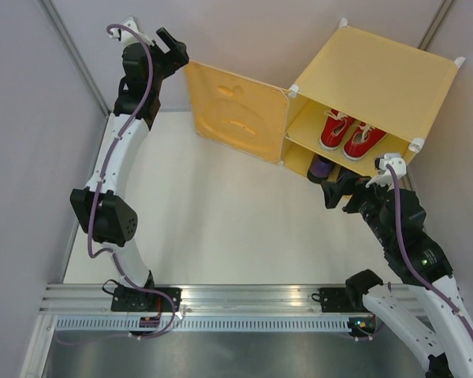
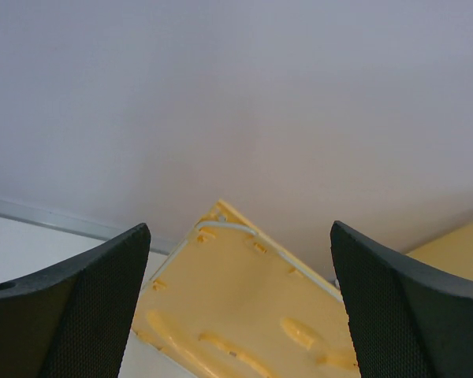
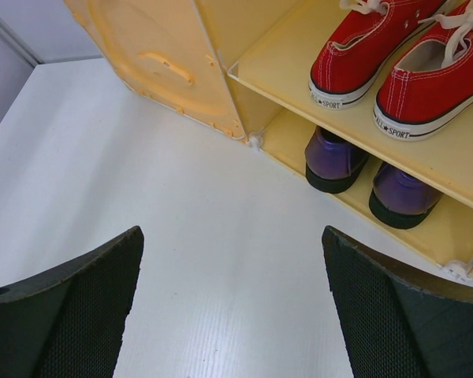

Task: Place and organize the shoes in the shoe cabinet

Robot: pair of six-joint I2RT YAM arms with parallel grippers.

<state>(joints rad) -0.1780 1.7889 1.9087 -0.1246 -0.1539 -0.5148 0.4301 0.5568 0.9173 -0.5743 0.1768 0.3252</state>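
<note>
Right gripper [image 3: 232, 236], spread and empty, hovers before cabinet [image 1: 378, 71]; left gripper [image 2: 240, 227] — spread too — sits by free edge of door [image 1: 236, 106]. Swinging it shut could jam on loafers [image 3: 335, 153] at cabinet's lip.

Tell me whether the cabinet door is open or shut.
Open. The door stands swung out from the shoe cabinet, leaving red sneakers and purple loafers exposed.
</note>
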